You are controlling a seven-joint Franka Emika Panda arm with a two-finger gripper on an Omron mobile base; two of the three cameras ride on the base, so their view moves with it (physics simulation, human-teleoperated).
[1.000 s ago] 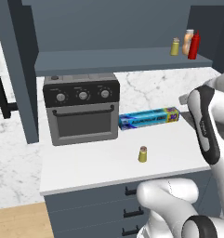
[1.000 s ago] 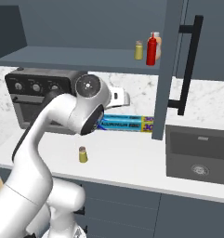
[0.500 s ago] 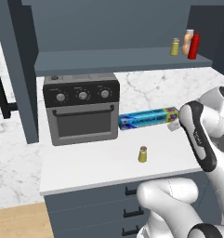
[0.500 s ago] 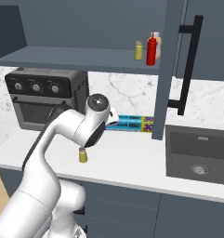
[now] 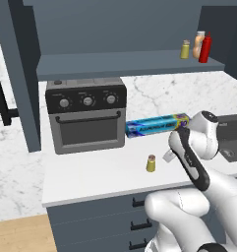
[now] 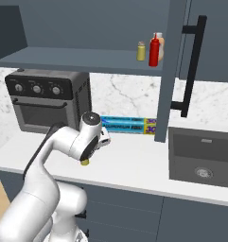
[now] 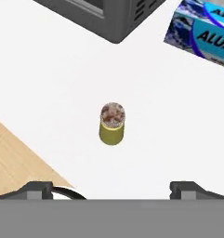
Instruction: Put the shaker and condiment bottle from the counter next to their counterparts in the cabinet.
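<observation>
glossy white arm (image 5: pixel 189 206), dark joints

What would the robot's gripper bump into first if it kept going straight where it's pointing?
Probably the shaker: it stands upright on the counter, right between the open gripper's two fingertips and ahead of them.

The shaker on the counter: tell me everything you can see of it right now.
The shaker is a small stubby yellow-olive cylinder with a speckled brownish cap. It stands upright and alone on the white counter, in front of the foil box and right of the toaster oven. Nothing touches it; the open claw hovers above it.
</observation>
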